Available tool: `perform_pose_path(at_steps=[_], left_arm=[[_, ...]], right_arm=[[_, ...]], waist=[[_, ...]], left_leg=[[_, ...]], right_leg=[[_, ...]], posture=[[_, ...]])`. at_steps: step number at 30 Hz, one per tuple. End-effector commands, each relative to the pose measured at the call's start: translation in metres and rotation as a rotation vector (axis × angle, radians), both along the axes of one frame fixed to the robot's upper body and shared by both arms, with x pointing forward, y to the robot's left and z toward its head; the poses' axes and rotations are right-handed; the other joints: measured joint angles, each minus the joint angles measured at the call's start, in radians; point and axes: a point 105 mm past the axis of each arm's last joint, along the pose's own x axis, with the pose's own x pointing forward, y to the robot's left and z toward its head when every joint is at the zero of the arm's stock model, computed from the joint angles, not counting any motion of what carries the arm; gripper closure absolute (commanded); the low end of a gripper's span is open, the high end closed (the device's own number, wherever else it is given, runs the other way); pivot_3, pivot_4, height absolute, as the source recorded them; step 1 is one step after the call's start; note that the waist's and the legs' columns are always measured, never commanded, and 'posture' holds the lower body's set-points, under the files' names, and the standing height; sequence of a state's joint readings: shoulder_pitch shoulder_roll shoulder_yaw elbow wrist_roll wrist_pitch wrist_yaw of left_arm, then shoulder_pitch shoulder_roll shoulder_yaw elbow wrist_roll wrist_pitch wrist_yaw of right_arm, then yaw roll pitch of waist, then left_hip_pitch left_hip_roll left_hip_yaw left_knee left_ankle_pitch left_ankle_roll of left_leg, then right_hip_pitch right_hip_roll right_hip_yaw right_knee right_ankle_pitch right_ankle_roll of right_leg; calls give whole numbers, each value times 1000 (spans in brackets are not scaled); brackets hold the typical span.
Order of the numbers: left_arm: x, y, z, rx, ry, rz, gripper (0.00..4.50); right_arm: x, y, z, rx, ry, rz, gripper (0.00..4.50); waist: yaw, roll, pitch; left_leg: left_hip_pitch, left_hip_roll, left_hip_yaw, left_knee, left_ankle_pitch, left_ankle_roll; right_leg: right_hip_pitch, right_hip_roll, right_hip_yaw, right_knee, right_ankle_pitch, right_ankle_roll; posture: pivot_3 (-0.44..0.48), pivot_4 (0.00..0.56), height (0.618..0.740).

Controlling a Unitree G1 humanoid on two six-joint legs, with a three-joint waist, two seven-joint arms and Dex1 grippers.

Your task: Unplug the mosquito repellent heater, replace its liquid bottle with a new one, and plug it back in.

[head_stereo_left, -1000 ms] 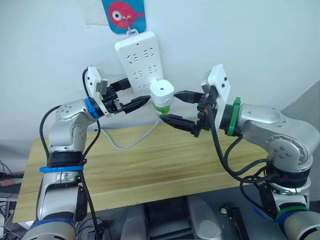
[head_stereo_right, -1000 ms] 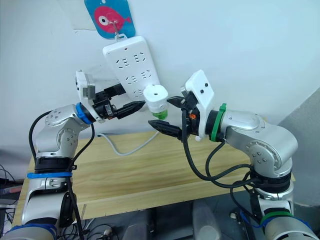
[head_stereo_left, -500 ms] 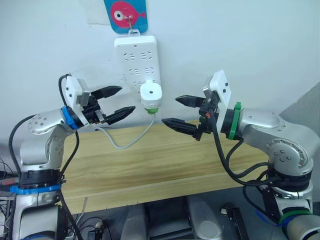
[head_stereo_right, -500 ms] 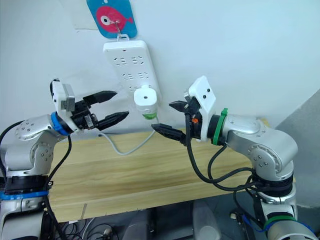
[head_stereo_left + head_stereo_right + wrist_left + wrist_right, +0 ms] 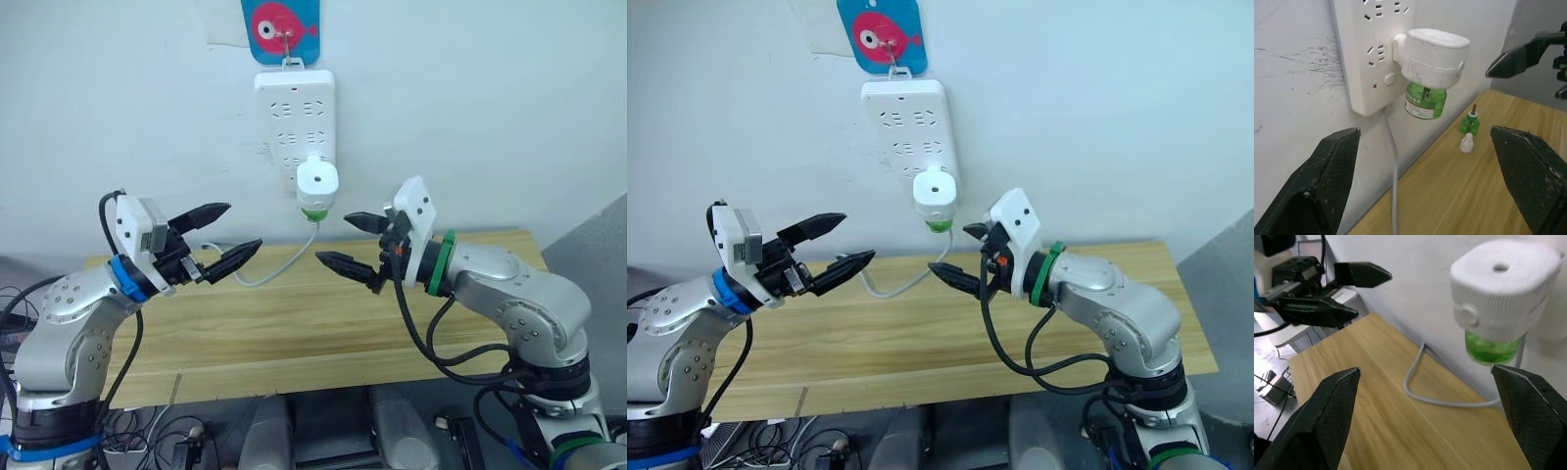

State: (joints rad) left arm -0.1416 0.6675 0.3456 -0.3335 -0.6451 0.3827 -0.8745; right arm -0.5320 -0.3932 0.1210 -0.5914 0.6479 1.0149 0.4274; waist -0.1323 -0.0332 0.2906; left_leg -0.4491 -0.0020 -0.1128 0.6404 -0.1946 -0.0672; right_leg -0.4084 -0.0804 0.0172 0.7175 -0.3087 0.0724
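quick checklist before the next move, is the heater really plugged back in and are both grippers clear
1. Heater seated in the power strip: ok, it sits against the strip's lower sockets in the left wrist view.
2. Green bottle fitted under the heater: ok, it hangs from the heater's underside.
3. Left gripper clear: ok, open, empty, apart from the heater.
4. Right gripper clear: ok, open, empty, below and beside the heater.
5. Capless bottle and loose cap out of the way: ok, both stand on the table near the wall.
6. Heater powered: cannot tell.
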Motion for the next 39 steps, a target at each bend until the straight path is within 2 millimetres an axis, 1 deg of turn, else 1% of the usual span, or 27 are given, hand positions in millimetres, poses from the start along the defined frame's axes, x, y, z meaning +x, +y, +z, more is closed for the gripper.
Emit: perform_pose_path(at_steps=[1,6,12,20,27,30,31,37,39], left_arm=[[-11,-4,14,-14,-64,3,45],[-19,-7,12,-16,-61,11,45],[-26,-10,7,-20,-45,10,45],[-33,-8,1,-41,-43,34,45],[-36,-7,-5,-64,-36,58,45],[-37,-7,-7,-70,-37,64,0],[-37,-7,-7,-70,-37,66,0],[-40,-7,-8,-67,-33,67,0],[-40,-7,-8,-58,-32,62,0]], right_arm=[[-9,3,6,11,-69,8,0],[-8,6,-3,9,-67,-11,0],[-6,8,-8,15,-70,-22,0],[-4,12,-14,27,-64,-37,0],[-4,15,-18,36,-54,-45,0],[-6,16,-20,37,-48,-38,588],[-7,17,-21,37,-47,-35,905],[-10,20,-22,47,-39,-27,3168],[-11,22,-22,49,-37,-25,3847]], waist=[[1,0,-4],[2,0,-15],[3,0,-24],[3,0,-41],[3,0,-46],[3,0,-47],[3,0,-48],[3,1,-52],[3,1,-52]], left_leg=[[0,0,0,0,0,0],[1,0,0,0,0,0],[3,0,0,0,0,0],[4,0,0,-1,0,0],[6,0,1,-1,0,0],[6,0,1,-1,0,0],[6,0,1,-1,0,0],[8,0,2,-2,0,0],[12,0,2,-4,0,0]], right_leg=[[0,0,0,0,0,0],[0,0,0,0,0,0],[3,0,0,0,0,0],[4,0,0,0,0,0],[5,0,1,0,0,0],[5,0,1,0,0,0],[5,0,1,0,0,0],[6,0,2,0,0,0],[9,0,2,-1,0,0]], posture=[[-151,193,730],[-150,180,730],[-151,173,730],[-153,166,730],[-153,168,730],[-148,171,730],[-148,171,730],[-143,179,730],[-143,179,730]])
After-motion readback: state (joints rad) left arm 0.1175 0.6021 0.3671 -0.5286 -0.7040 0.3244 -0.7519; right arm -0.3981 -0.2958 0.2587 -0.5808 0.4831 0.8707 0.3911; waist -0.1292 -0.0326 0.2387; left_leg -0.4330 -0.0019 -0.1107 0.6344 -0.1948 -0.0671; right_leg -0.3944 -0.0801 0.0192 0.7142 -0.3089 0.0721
